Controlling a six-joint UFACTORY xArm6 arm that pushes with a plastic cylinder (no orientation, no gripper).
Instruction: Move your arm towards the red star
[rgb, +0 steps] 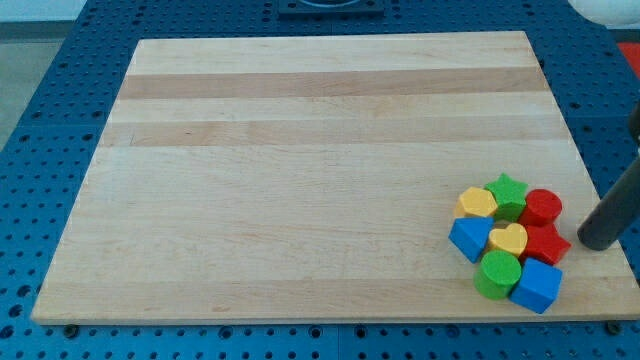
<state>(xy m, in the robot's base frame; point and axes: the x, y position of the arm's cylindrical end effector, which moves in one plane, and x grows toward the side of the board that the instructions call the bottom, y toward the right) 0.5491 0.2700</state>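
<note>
Rod's tip (590, 243) beside the block cluster at the surface's (300, 150) lower right

No jaws here, only a rod; the red star (546, 244) lies just left of the tip, among the clustered blocks.

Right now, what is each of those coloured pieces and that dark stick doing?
my tip: low at the view's right, just right of the cluster, beside the red star
red star: flat, packed in the cluster
red cylinder: upright, above the red star
green star: at the cluster's top
yellow hexagon: top left
yellow heart: in the middle
blue triangle: left edge
green cylinder: upright, at the bottom
blue cube: bottom right
wooden board: lying flat
</note>
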